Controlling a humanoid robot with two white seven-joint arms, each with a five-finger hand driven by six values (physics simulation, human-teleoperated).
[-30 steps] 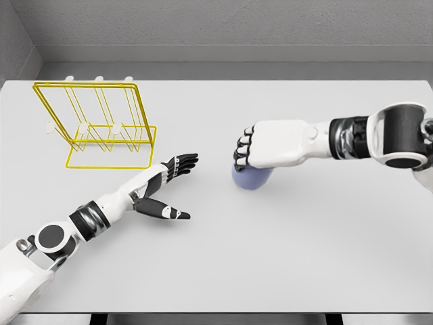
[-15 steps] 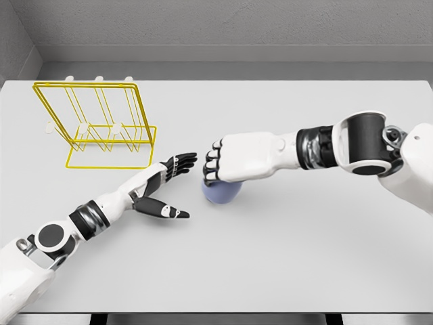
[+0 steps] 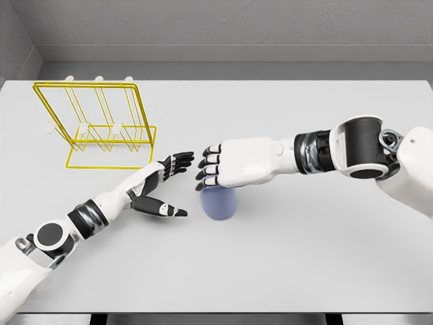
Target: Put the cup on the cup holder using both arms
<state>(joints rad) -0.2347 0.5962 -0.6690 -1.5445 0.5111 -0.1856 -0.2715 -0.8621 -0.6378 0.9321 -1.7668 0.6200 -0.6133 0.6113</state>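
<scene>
Carrying the cup (image 3: 219, 203) across the tabletop (image 3: 284, 257) toward the waiting left hand (image 3: 157, 189) is what the last second has amounted to: the right hand (image 3: 226, 166) has swept from well right of the cup holder (image 3: 95, 128) to a spot much nearer it, and the cup has come along. The pale blue cup now shows more of its body than before, standing roughly upright below the right palm. The right fingers (image 3: 206, 169), which were curled over its top, now look straighter and more extended, so the grip appears to be loosening; whether they are touching the cup or have let go I cannot tell. The left hand has barely shifted. It lies between the cup holder and the cup, just beside the cup, fingers spread and thumb out, holding nothing. The yellow wire cup holder is untouched. My reading is that this is the handover point: the cup has been delivered within the left hand's reach, and the left hand would need to close on it next
</scene>
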